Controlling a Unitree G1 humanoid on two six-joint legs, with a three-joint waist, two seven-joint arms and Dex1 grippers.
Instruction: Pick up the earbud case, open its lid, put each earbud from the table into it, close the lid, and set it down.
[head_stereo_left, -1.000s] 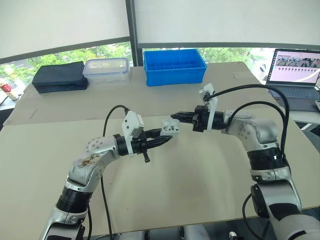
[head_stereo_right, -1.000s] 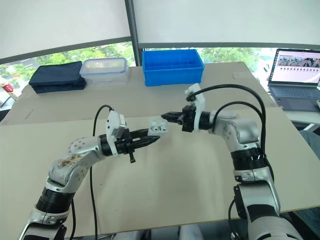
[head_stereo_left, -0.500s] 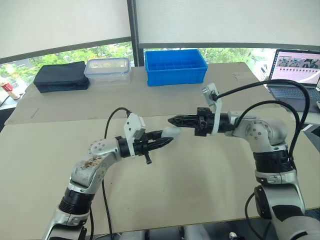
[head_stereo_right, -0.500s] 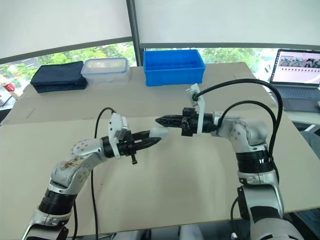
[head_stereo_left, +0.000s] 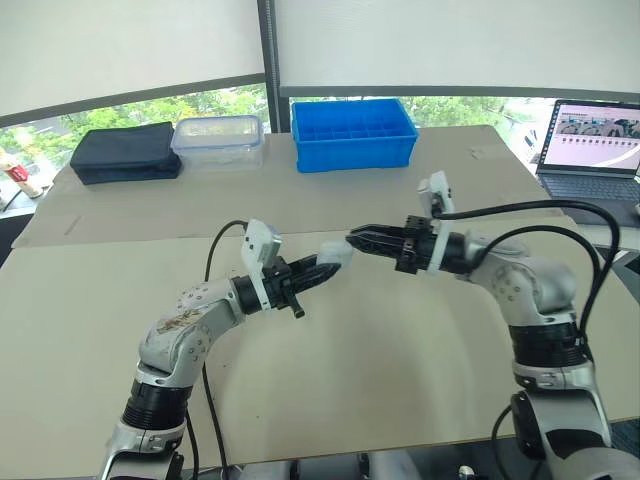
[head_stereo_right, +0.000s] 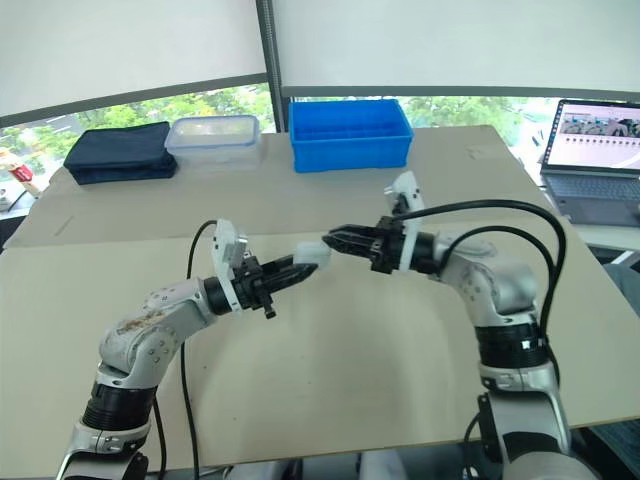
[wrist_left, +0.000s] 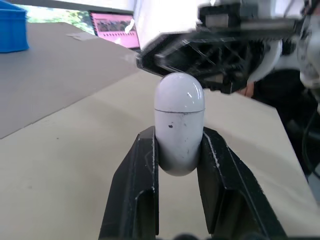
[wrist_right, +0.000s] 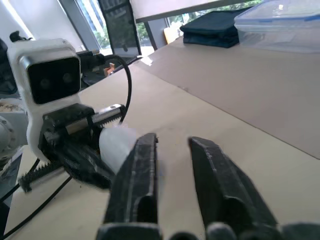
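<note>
The white earbud case is held above the middle of the table with its lid down; a thin seam runs round it. My left gripper is shut on the case's lower half, one black finger on each side. My right gripper faces it from the right, tips just at the case's lid end. Its fingers stand slightly open with nothing between them, and the case lies beside one finger.
At the back of the tan table stand a blue compartment bin, a clear lidded box and a dark pouch. An open laptop sits at the far right. Cables loop off both wrists.
The case's lid was open one second ago. The right gripper came against it half a second ago; now the lid is down and the right gripper has drawn back a little.
</note>
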